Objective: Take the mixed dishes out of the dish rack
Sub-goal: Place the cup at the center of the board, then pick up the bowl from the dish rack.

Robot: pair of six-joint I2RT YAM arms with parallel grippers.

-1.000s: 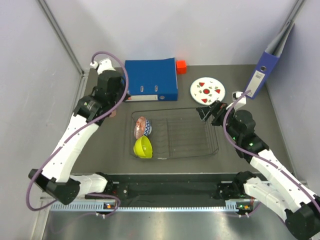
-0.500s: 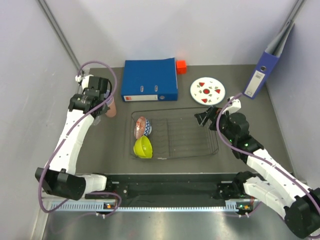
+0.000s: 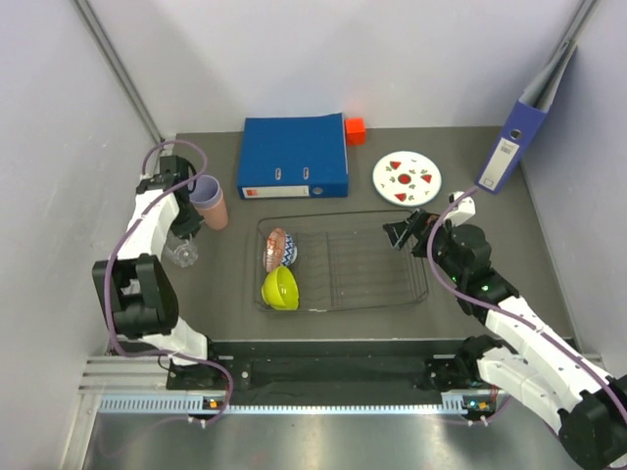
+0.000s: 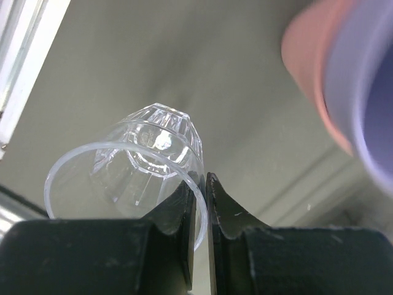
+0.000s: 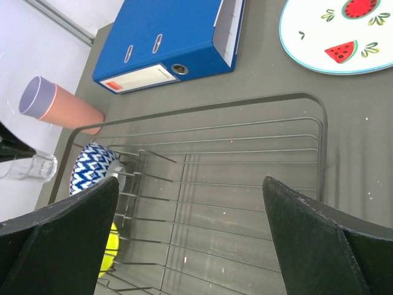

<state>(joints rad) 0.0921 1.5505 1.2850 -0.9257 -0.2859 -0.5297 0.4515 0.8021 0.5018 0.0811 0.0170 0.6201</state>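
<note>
My left gripper [image 3: 182,233] is shut on the rim of the clear tumbler [image 3: 181,255], mouth up, at the table's left; the wrist view shows the jaws pinching its rim [image 4: 147,141]. The lilac cup [image 3: 205,190] sits nested in the salmon-pink cup [image 3: 217,212] beside it. The dish rack [image 3: 421,279] holds the brown-blue patterned bowl [image 3: 279,248] and the lime-yellow bowl [image 3: 280,288] at its left end. The white plate [image 3: 407,177] lies on the table behind the rack. My right gripper [image 3: 407,227] is open and empty over the rack's right end [image 5: 322,141].
A blue binder [image 3: 294,157] lies behind the rack with a small orange-red cube [image 3: 355,129] at its right corner. A second binder [image 3: 517,132] leans on the right wall. Grey walls close in the left and right sides.
My left arm has swung away from the blue binder to the left and nearer, bringing the tumbler down beside the nested cups. My right gripper has shifted slightly toward the rack.
</note>
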